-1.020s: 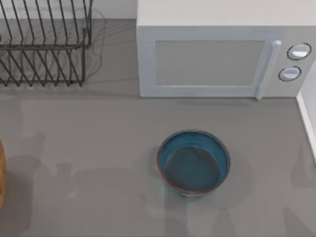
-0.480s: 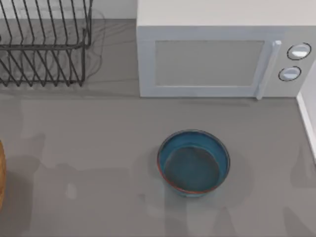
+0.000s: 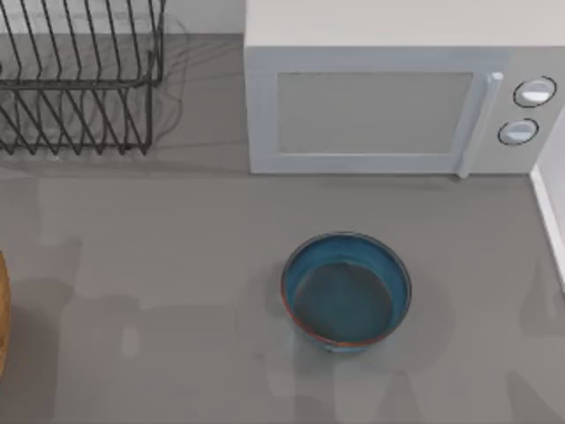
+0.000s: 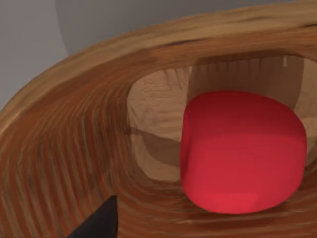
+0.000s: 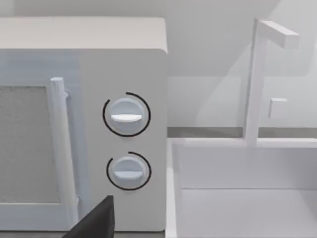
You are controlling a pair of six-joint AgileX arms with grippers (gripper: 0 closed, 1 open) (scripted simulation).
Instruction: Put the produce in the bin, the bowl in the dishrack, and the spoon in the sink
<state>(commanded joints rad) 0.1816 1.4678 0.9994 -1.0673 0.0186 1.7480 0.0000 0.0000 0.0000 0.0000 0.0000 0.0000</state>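
The red produce (image 4: 241,151) lies at the bottom of the wooden bin (image 4: 74,129), whose brown edge shows at the table's left side (image 3: 3,309). One dark fingertip (image 4: 96,220) of my open left gripper hovers above the bin's wall, apart from the produce. The teal-blue bowl (image 3: 346,291) stands upright on the table right of centre, nothing inside it. At the back left stands the black wire dishrack (image 3: 79,79). The white sink (image 5: 247,208) with its faucet (image 5: 257,79) lies beside the microwave; a fingertip (image 5: 94,220) of my open right gripper faces it. The spoon is out of view.
A white microwave (image 3: 397,97) with two knobs stands at the back, between the dishrack and the sink's edge (image 3: 549,216). Grey tabletop (image 3: 177,247) stretches between the bin and the bowl.
Faint arm shadows on the left part of the table have shifted slightly. The bowl, dishrack and microwave have not moved.
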